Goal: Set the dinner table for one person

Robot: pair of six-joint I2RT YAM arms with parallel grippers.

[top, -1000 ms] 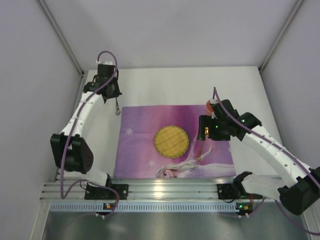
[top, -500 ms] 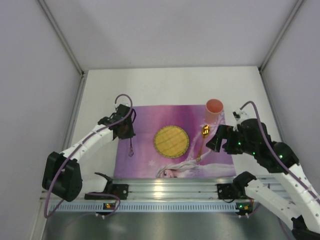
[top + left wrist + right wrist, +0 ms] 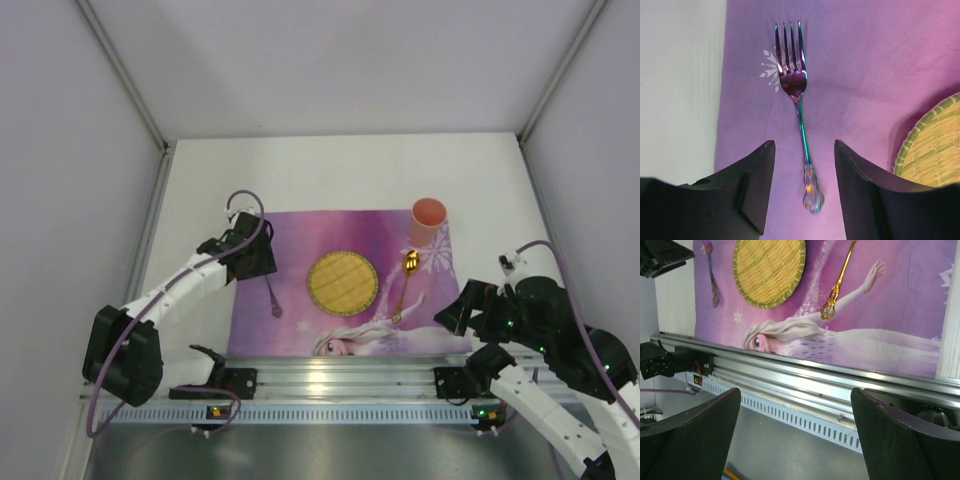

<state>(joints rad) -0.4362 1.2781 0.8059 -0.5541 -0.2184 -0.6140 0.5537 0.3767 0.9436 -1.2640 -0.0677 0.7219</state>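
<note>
Fork [image 3: 792,82] lies on the placemat [image 3: 865,60] atop the dinner table [image 3: 340,170], between the parted fingers of my left gripper [image 3: 805,150]. My right gripper [image 3: 795,395] gapes wide near the rail [image 3: 805,375]; woven plate [image 3: 767,270], spoon [image 3: 840,280] and cup [image 3: 429,213] lie beyond.

Place: a robot test cell in a lab, not a home dining room.
Enclosure: plain pale panel walls [image 3: 330,60] with metal corner posts close in the top, left and right of the overhead view.
Surface: the dinner table [image 3: 330,170] is a bare white matte top at centre frame.
Mounting: a slotted aluminium rail [image 3: 340,385] runs along the bottom, with the left arm [image 3: 180,283] and right arm [image 3: 545,315] bolted to it.
Wiring: purple cables [image 3: 246,194] loop off the arms.
Prop: a cartoon-princess placemat [image 3: 300,235] lies mid-table.
</note>
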